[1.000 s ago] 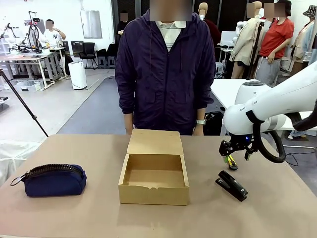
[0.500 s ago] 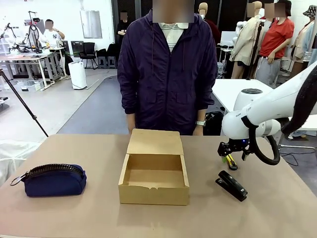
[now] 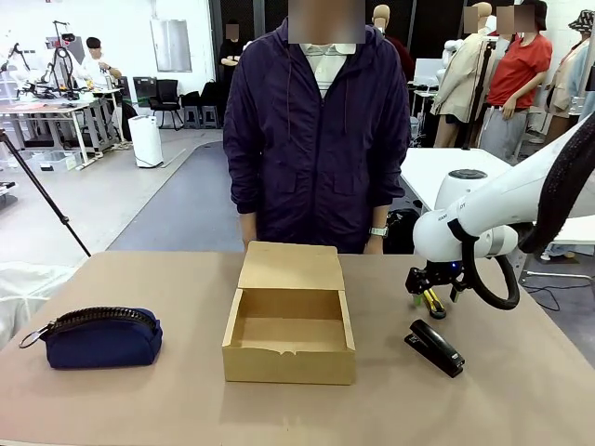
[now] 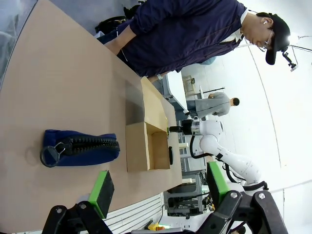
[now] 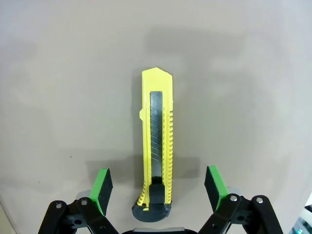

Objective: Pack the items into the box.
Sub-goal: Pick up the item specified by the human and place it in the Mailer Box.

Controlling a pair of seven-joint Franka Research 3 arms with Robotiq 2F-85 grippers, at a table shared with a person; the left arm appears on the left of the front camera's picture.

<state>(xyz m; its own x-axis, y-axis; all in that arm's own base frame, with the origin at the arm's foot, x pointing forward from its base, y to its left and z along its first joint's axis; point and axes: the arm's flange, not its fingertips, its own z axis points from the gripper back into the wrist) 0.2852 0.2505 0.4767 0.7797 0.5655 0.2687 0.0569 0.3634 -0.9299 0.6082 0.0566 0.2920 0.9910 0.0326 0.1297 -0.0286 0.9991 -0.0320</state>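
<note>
Busy lab, tan table (image 3: 139, 400): right fingers (image 5: 102, 185), released, now slightly farther left, straddle a yellow knife (image 5: 157, 146); left fingers (image 4: 101, 192) released.

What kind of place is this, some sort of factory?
Most likely a robotics research lab: a white robot arm works at a table opposite a person, a tripod stands nearby, and benches of equipment stand in the open hall behind.
</note>
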